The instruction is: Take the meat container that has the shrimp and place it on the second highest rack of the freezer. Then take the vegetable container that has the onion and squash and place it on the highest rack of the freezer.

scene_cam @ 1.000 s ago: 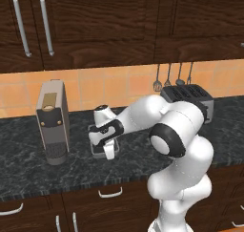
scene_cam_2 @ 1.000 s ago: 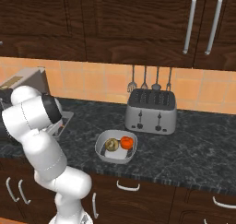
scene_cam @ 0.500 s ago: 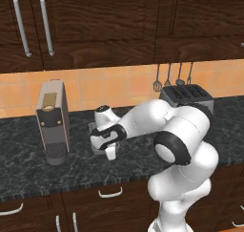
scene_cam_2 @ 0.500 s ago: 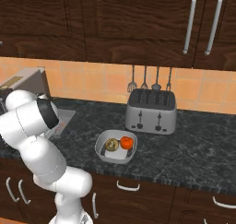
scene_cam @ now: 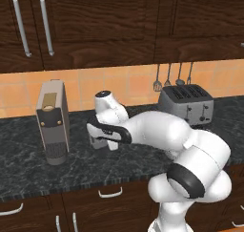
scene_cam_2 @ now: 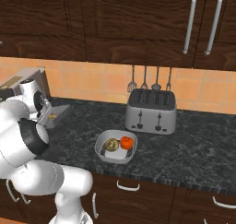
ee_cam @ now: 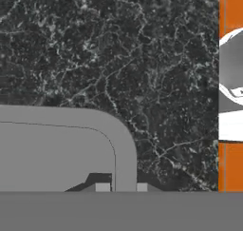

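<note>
A boxy tan coffee machine (scene_cam: 51,121) stands at nine o'clock on the speckled black stone counter (scene_cam: 28,164). Beside it the gripper (ee_cam: 121,187) is shut on the flared rim of the smooth grey tray (ee_cam: 57,149); an orange-yellow piece shows inside it. A pale rounded bowl (scene_cam_2: 116,147) holds an orange piece; a metal toaster (scene_cam_2: 151,111) stands at two o'clock.

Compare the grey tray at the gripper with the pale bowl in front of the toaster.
The meat container is angular with a flat flared rim; the bowl is rounded. The meat container is held farther back, beside the arm; the bowl sits near the front edge of the counter. The gripper is shut on the meat container's rim; the bowl stands untouched. Both are open-topped, but only the bowl sits on the dark counter.
</note>
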Motion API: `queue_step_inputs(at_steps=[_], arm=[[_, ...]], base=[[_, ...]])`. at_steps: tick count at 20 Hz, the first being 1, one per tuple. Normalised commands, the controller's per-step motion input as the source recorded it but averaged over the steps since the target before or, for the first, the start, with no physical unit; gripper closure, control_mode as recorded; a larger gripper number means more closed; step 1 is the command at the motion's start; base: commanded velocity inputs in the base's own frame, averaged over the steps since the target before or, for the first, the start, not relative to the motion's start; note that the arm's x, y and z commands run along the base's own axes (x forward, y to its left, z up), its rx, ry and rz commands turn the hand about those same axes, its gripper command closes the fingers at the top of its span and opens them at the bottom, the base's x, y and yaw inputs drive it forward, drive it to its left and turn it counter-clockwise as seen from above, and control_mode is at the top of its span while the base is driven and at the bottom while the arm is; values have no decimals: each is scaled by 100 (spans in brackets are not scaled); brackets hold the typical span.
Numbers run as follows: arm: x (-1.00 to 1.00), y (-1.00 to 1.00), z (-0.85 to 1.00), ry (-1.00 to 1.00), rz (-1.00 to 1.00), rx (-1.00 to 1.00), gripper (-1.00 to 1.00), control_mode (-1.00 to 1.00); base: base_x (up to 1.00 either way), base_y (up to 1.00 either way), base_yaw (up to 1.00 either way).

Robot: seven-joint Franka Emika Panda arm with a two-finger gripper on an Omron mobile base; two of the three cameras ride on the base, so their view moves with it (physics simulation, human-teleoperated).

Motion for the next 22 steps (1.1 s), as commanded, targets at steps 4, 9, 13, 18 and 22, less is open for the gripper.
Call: queue_step_inputs(at_steps=[4,9,13,18,22], arm=[[-76,-42,99,-5,24,6,100,-100],[-52,-89,84,-1,24,15,100,-100],[-41,-100,52,-7,25,22,100,-100],[-11,-69,35,-2,37,5,100,-100],[0,-20,41,12,41,-5,100,-100]], base=[[0,0,0],[0,0,0],[0,0,0],[0,0,0],[0,0,0]])
